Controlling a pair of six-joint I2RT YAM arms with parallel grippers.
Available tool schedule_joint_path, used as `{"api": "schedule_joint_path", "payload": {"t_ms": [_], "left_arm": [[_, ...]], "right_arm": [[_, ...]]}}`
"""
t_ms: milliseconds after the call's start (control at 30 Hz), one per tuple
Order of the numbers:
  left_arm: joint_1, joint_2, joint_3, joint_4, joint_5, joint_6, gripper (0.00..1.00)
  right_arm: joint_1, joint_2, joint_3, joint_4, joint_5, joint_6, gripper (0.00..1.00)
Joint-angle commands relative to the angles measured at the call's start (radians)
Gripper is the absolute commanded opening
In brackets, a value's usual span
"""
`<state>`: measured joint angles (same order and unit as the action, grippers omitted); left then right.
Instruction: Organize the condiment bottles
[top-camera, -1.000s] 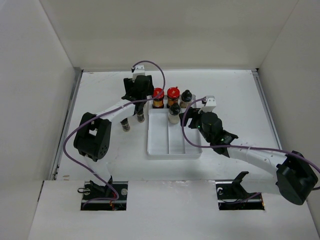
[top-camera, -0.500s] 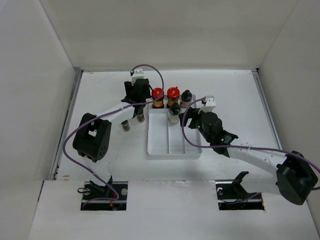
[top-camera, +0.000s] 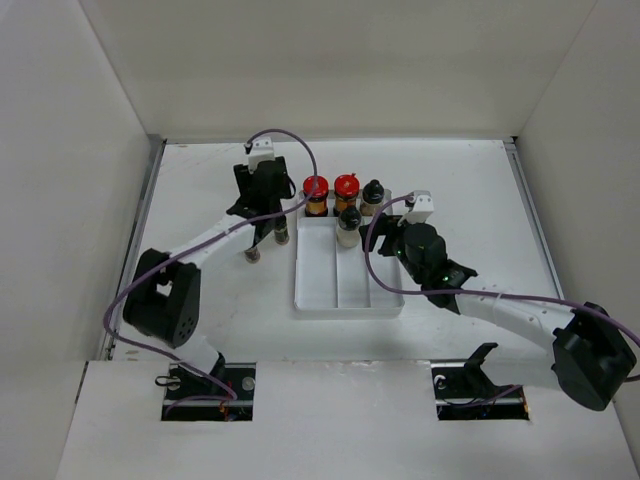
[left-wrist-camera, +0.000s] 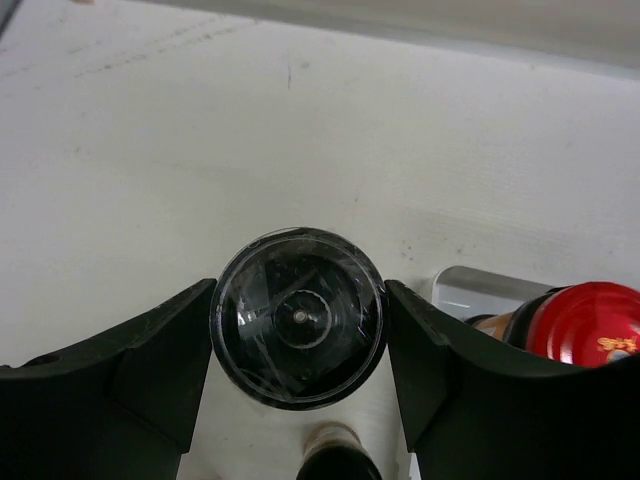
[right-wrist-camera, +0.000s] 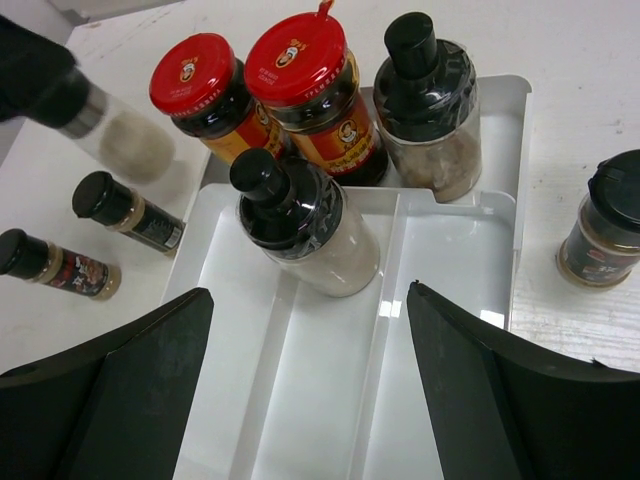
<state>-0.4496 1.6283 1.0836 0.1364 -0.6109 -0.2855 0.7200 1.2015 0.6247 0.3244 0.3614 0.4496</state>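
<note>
My left gripper (left-wrist-camera: 300, 292) is shut on a pale jar with a grey collar and dark lid (left-wrist-camera: 298, 318), left of the tray's far end (top-camera: 265, 208). In the right wrist view this jar (right-wrist-camera: 115, 135) leans. Two red-capped jars (right-wrist-camera: 195, 85) (right-wrist-camera: 300, 70) and a black-capped jar (right-wrist-camera: 425, 100) stand in the white tray's (right-wrist-camera: 330, 400) far compartment. A pale black-capped jar (right-wrist-camera: 300, 225) stands in a long compartment. My right gripper (right-wrist-camera: 310, 300) is open and empty above the tray.
Two slim dark bottles (right-wrist-camera: 125, 210) (right-wrist-camera: 55, 265) stand on the table left of the tray. A brown black-capped jar (right-wrist-camera: 610, 220) stands just right of the tray. White walls enclose the table on three sides.
My left arm has swung a little to the left with the jar, away from the red-capped jars. The right arm has not moved.
</note>
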Motion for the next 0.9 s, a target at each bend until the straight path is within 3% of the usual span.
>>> {"api": "schedule_joint_path", "payload": {"t_ms": [0, 167, 400, 567, 867], "left_arm": [[-0.028, -0.204, -0.016, 0.16, -0.064, 0.005, 0.45], [-0.108, -0.326, -0.073, 0.192, -0.053, 0.02, 0.46], [-0.284, -0.378, -0.16, 0.109, -0.05, -0.026, 0.46], [-0.358, -0.322, -0.208, 0.133, -0.017, -0.081, 0.46], [-0.344, -0.162, -0.212, 0.249, 0.026, -0.092, 0.46]], "right_arm": [[-0.003, -0.028, -0.002, 0.074, -0.009, 0.012, 0.86], [-0.003, -0.031, -0.005, 0.081, -0.007, 0.012, 0.86], [-0.015, -0.069, -0.022, 0.082, -0.001, 0.021, 0.87], [-0.024, -0.091, -0.039, 0.103, 0.002, 0.031, 0.87], [-0.037, -0.094, -0.046, 0.104, 0.001, 0.035, 0.87]]}}
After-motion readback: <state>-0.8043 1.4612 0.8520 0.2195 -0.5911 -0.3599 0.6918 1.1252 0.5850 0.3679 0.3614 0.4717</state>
